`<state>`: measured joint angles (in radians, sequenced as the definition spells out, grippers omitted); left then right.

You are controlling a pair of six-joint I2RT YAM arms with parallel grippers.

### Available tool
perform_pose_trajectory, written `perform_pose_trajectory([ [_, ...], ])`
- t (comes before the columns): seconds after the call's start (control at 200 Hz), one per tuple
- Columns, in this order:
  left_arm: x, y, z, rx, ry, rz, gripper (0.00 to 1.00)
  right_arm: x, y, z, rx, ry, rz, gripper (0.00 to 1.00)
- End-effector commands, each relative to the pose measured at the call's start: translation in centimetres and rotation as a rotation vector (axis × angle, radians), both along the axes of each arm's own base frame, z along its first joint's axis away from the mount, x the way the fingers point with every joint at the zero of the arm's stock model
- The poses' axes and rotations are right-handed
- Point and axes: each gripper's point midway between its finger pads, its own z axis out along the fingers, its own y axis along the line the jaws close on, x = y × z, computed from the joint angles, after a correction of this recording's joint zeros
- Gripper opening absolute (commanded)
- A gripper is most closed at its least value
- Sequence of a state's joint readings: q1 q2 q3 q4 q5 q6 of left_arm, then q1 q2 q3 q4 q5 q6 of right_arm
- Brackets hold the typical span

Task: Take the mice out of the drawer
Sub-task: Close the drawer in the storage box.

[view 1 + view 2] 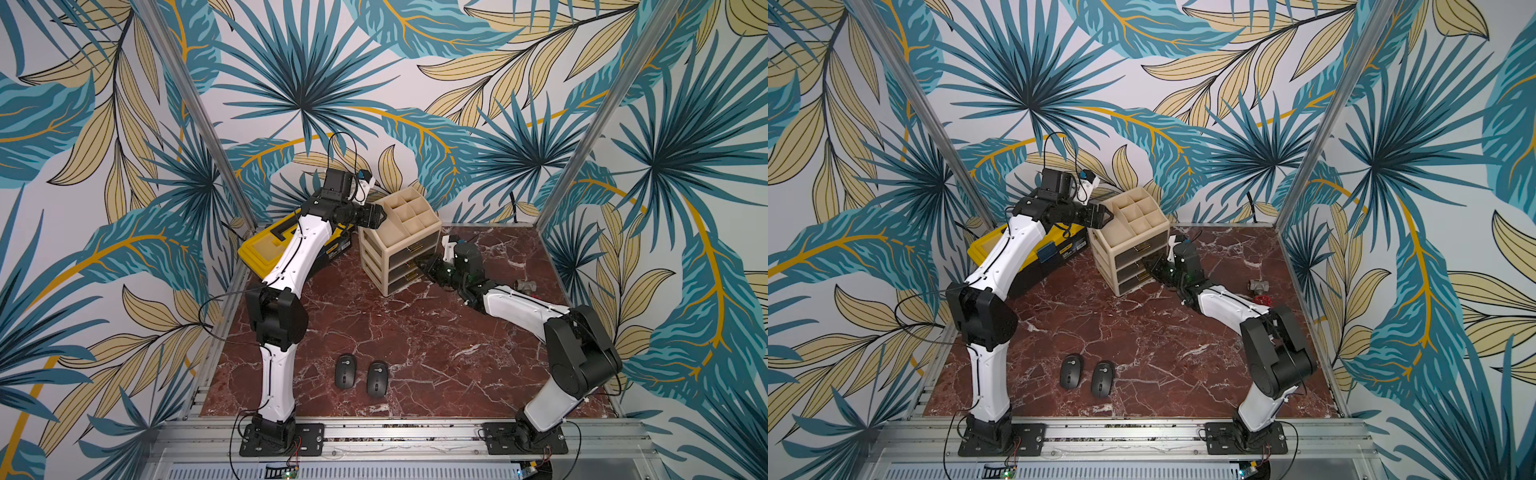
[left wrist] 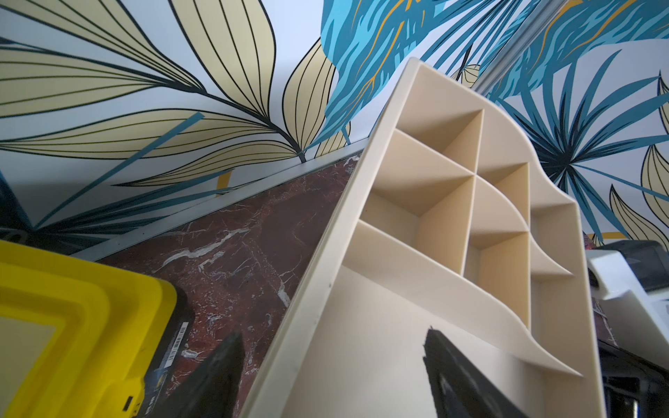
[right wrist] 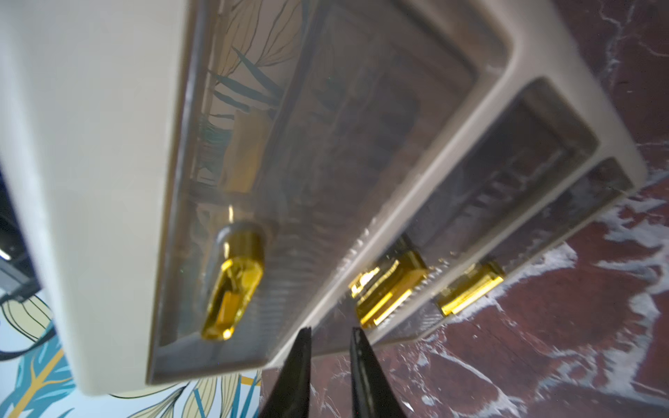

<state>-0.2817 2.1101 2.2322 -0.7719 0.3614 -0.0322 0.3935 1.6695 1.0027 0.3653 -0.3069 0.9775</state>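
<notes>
Two dark grey mice [image 1: 344, 371] [image 1: 377, 379] lie side by side on the marble table near its front edge, in both top views [image 1: 1071, 370]. The beige drawer unit [image 1: 399, 245] stands at the back, its three smoky drawers with gold handles [image 3: 387, 289] pushed in. What the drawers hold does not show. My left gripper [image 2: 333, 362] is open, astride the unit's top left rim [image 1: 380, 216]. Just in front of the middle drawer's handle is my right gripper [image 3: 331, 334], its fingers a narrow gap apart with nothing between them [image 1: 422, 266].
A yellow and black toolbox [image 1: 270, 245] lies behind my left arm, close to the unit's left side. A small metal valve with a red wheel [image 1: 1258, 291] sits on the table behind my right arm. Patterned walls enclose the table on three sides.
</notes>
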Motion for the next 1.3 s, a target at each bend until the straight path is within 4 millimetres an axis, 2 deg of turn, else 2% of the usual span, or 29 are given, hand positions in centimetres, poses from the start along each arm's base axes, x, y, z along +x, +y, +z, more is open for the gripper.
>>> perform_pose_trajectory([
  [0.0,-0.8,-0.7,0.6,-0.012,-0.02,-0.031,0.81,-1.1,-0.8,0.1,0.01,-0.014,-0.018,0.28],
  [0.215,-0.9,-0.6,0.5,-0.015,-0.02,-0.034,0.81,-0.9,-0.8,0.7,0.215,-0.032,-0.033,0.36],
  [0.376,-1.0,-0.7,0.7,-0.019,-0.024,-0.034,0.81,-0.1,-0.5,0.2,0.309,-0.027,-0.047,0.37],
  [1.297,-1.0,-0.9,0.7,-0.027,-0.022,-0.039,0.81,1.6,-0.6,-2.5,0.302,0.049,-0.11,0.32],
])
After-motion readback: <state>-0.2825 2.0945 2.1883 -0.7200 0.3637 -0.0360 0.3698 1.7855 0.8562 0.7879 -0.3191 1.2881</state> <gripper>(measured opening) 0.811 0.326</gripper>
